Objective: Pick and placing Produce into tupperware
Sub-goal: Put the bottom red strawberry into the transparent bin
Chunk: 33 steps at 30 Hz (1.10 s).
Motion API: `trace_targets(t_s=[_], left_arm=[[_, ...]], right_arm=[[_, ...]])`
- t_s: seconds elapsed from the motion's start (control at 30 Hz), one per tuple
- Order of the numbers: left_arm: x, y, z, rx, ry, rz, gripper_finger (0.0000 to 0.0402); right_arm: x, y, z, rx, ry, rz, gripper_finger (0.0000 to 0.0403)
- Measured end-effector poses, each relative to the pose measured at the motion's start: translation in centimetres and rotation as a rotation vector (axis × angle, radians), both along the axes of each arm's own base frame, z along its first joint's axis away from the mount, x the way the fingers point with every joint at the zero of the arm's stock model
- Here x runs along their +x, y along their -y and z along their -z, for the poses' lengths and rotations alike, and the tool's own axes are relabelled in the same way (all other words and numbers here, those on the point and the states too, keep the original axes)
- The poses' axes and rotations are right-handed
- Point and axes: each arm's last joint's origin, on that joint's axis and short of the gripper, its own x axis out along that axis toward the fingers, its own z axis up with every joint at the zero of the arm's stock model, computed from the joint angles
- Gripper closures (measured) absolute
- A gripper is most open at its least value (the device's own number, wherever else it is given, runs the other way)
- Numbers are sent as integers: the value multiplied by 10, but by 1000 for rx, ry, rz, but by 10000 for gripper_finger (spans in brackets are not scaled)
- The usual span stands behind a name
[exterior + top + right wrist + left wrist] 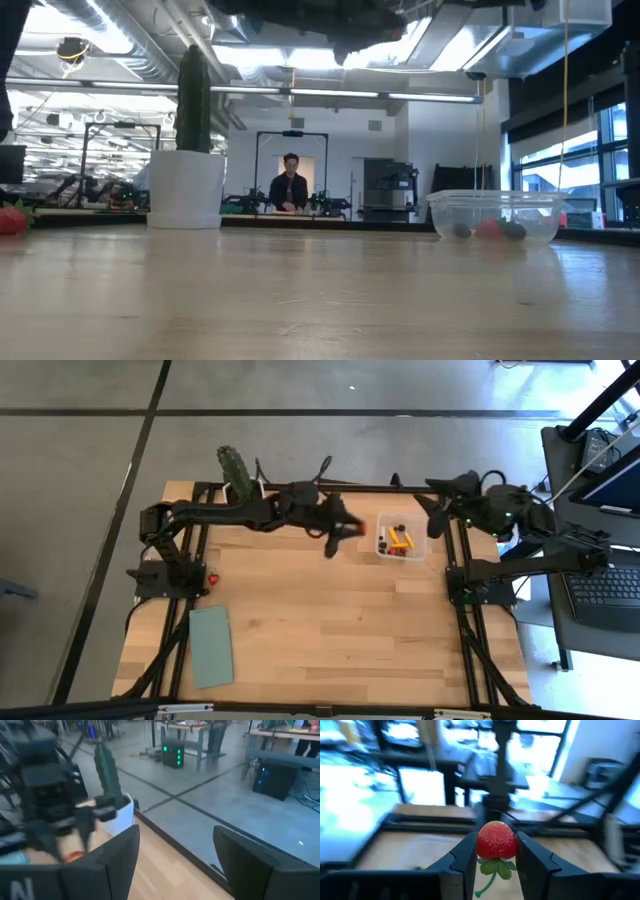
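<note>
The wooden table (330, 620) carries a flat green pad (211, 646) near its front left and a cactus in a white pot (186, 188) at the back. The left gripper (496, 862) reaches across toward the tupperware (401, 541), its fingers clamped on a red strawberry (496, 840) just beside that container. The right gripper (175, 855) waits at the table's right edge, fingers spread apart. Several produce pieces (398, 539) lie inside the tupperware.

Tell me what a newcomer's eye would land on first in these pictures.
First, the red strawberry clamped in the left pincer, held above the table just left of the tupperware. Next, that clear tub's bright produce near the table's far right edge, then the tall green cactus in its white pot at the far left corner.
</note>
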Motion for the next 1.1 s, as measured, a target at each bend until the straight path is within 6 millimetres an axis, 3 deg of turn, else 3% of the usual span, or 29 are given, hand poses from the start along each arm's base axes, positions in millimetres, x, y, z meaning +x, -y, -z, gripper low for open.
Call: trace_targets(t_s=[0.1,0.23,0.47,0.6,0.77,1.1], left_arm=[[17,-10,13,45,101,-73,298],[51,-19,47,64,171,-135,298],[124,-37,108,4,77,-157,298],[152,-45,140,-27,-55,-187,298],[163,-45,163,-42,-214,-206,296],[160,-45,171,-68,-338,-232,288]], right_arm=[[-8,-1,-4,-3,35,0,148],[-16,-2,-6,-5,59,0,148],[-18,-2,-6,0,71,1,148],[-18,-2,-6,15,75,2,148],[-18,-2,-6,16,74,3,148],[-19,-2,-2,21,30,2,148]])
